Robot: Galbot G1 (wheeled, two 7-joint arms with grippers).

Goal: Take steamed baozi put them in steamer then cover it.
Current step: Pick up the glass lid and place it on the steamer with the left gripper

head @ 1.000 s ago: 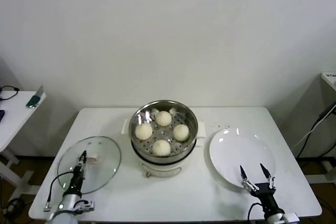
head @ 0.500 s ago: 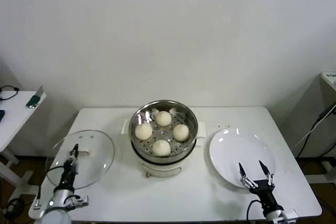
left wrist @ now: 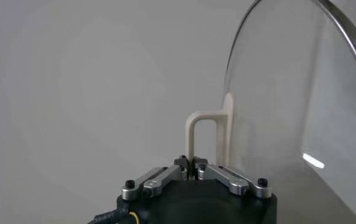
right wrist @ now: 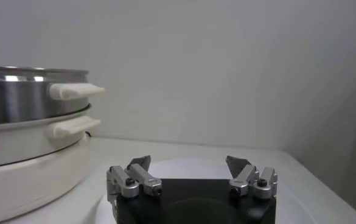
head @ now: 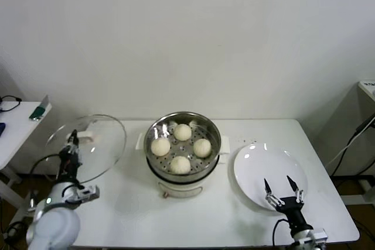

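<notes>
Several steamed baozi [head: 180,147] lie in the shiny steamer [head: 183,146] at the table's middle; its side also shows in the right wrist view [right wrist: 25,100]. The cover [head: 88,146], a clear glass lid, hangs in the air above the table's left end. My left gripper [head: 72,140] is shut on its white handle [left wrist: 210,131], and the glass [left wrist: 299,115] lies roughly level below the jaws. My right gripper [head: 282,190] stands open over the front of the white plate, with nothing between its fingers [right wrist: 141,165].
A white plate [head: 269,174] lies right of the steamer. A side table [head: 14,127] with small items stands at the far left. A white wall runs behind the table.
My left gripper has lifted the cover off the table, straight up. The right gripper has shifted slightly nearer; the baozi lie unchanged.
</notes>
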